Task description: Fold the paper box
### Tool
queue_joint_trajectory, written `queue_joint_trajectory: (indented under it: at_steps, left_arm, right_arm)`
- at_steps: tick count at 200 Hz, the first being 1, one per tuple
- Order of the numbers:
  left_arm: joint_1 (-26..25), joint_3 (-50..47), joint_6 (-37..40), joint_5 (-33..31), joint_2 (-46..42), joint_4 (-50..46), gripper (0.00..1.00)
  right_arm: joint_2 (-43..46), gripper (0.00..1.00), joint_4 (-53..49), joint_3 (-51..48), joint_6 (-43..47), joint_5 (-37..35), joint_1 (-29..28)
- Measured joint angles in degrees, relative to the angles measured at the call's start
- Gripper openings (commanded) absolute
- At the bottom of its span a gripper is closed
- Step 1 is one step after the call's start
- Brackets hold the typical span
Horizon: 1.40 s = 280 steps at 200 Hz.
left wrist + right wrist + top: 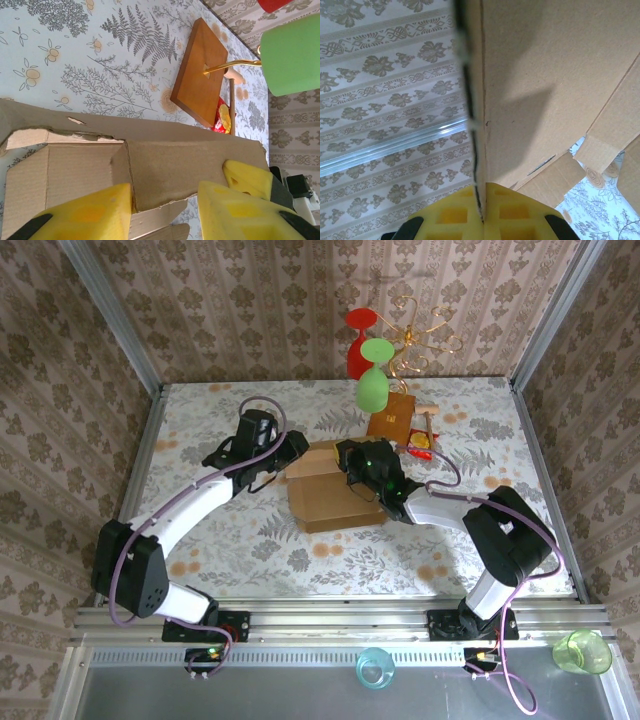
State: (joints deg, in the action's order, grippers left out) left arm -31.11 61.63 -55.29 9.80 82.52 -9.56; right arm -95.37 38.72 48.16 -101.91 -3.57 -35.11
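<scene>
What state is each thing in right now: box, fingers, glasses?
Box: partly folded, not closed.
Left fingers: open, over the box.
Right fingers: shut on a box panel.
Green glass: hanging on the rack.
Red glass: hanging there too.

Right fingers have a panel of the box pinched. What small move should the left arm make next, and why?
Probably ease the left gripper forward and close on the flap of the paper box lying between its open fingers. The right gripper pinches an upright panel edge, steadying the box, so the left looks free to take that flap for folding.
</scene>
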Motion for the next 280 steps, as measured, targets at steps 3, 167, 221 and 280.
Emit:
queue_joint_trajectory:
  at_steps: [3, 167, 221, 280]
  left_arm:
    - [0.0, -0.1, 0.0, 0.0, 0.0, 0.1, 0.39]
    - [0.0, -8.7, -8.2, -0.6, -2.3, 9.0, 0.24]
    - [0.0, -10.2, -10.5, -0.8, -2.3, 12.1, 0.08]
    - [0.1, -12.3, -12.3, -0.9, -2.7, 15.1, 0.49]
  right_arm:
    - [0.0, 0.00, 0.0, 0.0, -0.1, 0.0, 0.0]
    - [-3.0, 0.00, 6.2, -1.4, -2.7, 1.1, 0.1]
    - [-3.1, 0.00, 7.5, -2.1, -3.4, 1.0, 0.1]
    - [-3.5, 0.00, 8.9, -2.7, -3.8, 1.0, 0.1]
